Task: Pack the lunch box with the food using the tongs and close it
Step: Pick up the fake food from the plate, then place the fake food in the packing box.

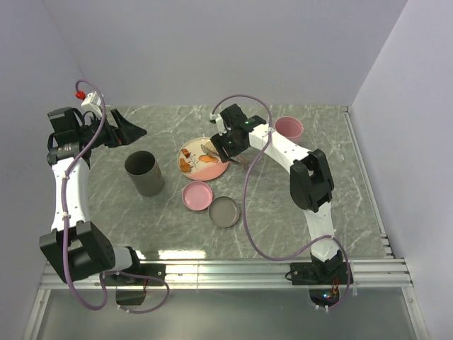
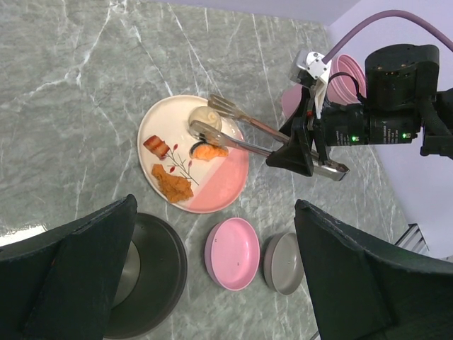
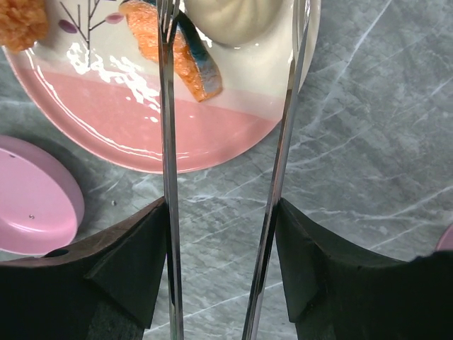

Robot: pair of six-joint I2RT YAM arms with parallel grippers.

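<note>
Nearest our lens, the right gripper (image 3: pixel 221 212) is clenched on the tongs (image 3: pixel 167 142), one dark finger pressed against the outside of each silver arm. The two arms stand apart and run toward 12 o'clock over the pink-and-cream plate (image 3: pixel 177 134). One tip sits above the orange fish slice (image 3: pixel 177 49), and the other passes along the edge of the pale round bun (image 3: pixel 233 18); we cannot tell whether either tip touches the food. On the same plate, seen from the left wrist, a fried orange-brown chunk (image 2: pixel 173 185) and a small red piece (image 2: pixel 157 146) lie apart from the tongs. From above, a pink dish (image 1: pixel 197 195) sits at 6 o'clock of the plate and a grey dish (image 1: pixel 224 212) at 5 o'clock, both uncovered. A dark round container (image 1: pixel 144 172) stands at 9 o'clock, and a pink cup (image 1: pixel 289 127) at 2 o'clock. The left gripper (image 1: pixel 129 132) hangs at 10 o'clock with its fingers spread wide, grasping nothing.
</note>
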